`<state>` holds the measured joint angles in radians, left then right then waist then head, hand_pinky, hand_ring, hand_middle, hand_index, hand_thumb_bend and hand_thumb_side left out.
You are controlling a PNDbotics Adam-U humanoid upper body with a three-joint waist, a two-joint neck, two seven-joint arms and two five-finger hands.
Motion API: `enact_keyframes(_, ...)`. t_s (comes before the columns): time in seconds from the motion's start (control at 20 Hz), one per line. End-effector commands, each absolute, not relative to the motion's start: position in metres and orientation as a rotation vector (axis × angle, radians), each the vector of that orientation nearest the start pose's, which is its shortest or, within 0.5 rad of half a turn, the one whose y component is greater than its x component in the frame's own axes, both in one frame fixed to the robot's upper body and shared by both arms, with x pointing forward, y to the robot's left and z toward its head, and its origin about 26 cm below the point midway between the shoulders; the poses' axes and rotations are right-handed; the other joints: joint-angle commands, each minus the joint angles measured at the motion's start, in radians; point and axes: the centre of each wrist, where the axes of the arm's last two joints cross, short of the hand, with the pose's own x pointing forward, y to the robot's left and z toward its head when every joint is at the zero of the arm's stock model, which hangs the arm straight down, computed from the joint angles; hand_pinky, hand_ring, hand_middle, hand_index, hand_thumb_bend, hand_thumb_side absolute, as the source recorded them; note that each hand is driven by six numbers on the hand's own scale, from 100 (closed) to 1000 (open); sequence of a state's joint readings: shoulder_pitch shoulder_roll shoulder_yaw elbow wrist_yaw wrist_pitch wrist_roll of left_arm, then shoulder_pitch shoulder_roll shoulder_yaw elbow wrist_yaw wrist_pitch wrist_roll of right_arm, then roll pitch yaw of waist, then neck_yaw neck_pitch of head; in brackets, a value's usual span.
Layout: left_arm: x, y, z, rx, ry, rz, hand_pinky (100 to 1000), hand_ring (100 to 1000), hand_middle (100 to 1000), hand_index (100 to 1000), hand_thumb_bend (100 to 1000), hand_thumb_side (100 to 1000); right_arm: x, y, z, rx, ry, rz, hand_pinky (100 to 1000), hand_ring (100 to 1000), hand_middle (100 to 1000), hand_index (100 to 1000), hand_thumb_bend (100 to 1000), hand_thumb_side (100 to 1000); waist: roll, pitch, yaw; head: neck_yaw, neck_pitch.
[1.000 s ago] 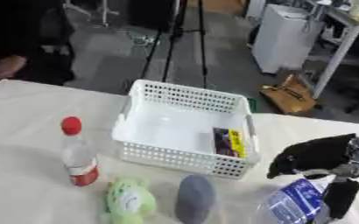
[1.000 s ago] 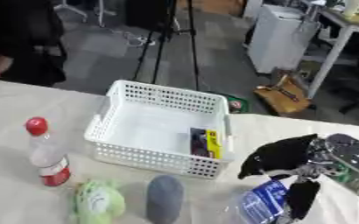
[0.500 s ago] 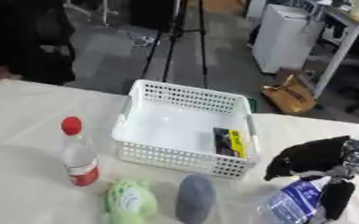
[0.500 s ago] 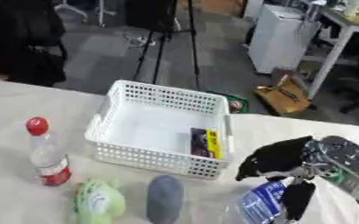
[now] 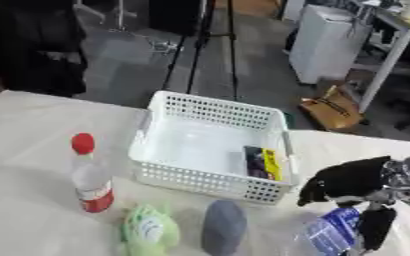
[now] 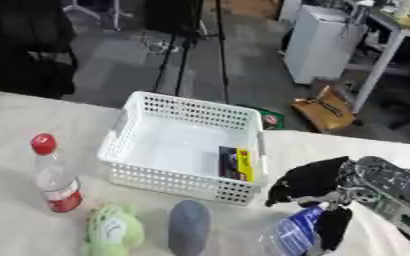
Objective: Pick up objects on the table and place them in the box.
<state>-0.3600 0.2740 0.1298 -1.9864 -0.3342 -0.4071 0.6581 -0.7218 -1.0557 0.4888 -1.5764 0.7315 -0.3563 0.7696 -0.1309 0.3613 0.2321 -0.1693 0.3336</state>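
Observation:
A white mesh basket (image 5: 210, 182) stands mid-table with a dark and yellow packet (image 5: 263, 163) lying against its right wall. In front of it are a clear bottle with a red cap (image 5: 89, 176), a green plush toy (image 5: 147, 230) and a grey oval object (image 5: 222, 230). At the lower right lies a clear bottle with a blue label (image 6: 293, 236). My right hand (image 5: 348, 184) hovers just over that bottle, fingers curved downward and thumb (image 5: 375, 228) beside the bottle; whether it grips the bottle is unclear. My left hand shows in no view.
The table is covered with a pale cloth (image 5: 33, 150). Beyond its far edge are a tripod (image 5: 200, 30), a white cabinet (image 5: 327, 42) and a brown bag (image 5: 331, 107) on the floor. A dark figure (image 5: 29, 50) stands at the far left.
My right hand has stayed over the blue-labelled bottle, dipping slightly. The whole picture has shifted a little, so the camera moved. The items on the table lie as before.

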Motion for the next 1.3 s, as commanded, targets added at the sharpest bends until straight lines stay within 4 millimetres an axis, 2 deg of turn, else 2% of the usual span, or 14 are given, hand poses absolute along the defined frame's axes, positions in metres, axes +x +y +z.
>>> enact_keyframes(0.05,0.303,0.281,0.226,-0.834,3.18,-0.388,713,880,875,782,100,1000,0.366,-0.329,0.275,-0.896,-0.647,2.465,1000,1000,959,1000,683,720,0.006,-0.02,-0.001,0.0,-0.005)
enact_keyframes(0.9,0.303,0.281,0.227,-0.833,3.175,-0.385,714,880,875,783,100,1000,0.371,-0.333,0.266,-0.862,-0.601,2.48,1000,1000,960,1000,672,713,0.004,-0.017,0.001,0.003,-0.005)
enact_keyframes(1.3,0.303,0.282,0.228,-0.836,3.173,-0.382,715,882,875,783,100,1000,0.372,-0.335,0.258,-0.823,-0.581,2.493,1000,1000,963,1000,685,682,0.001,-0.019,0.002,0.004,-0.006)
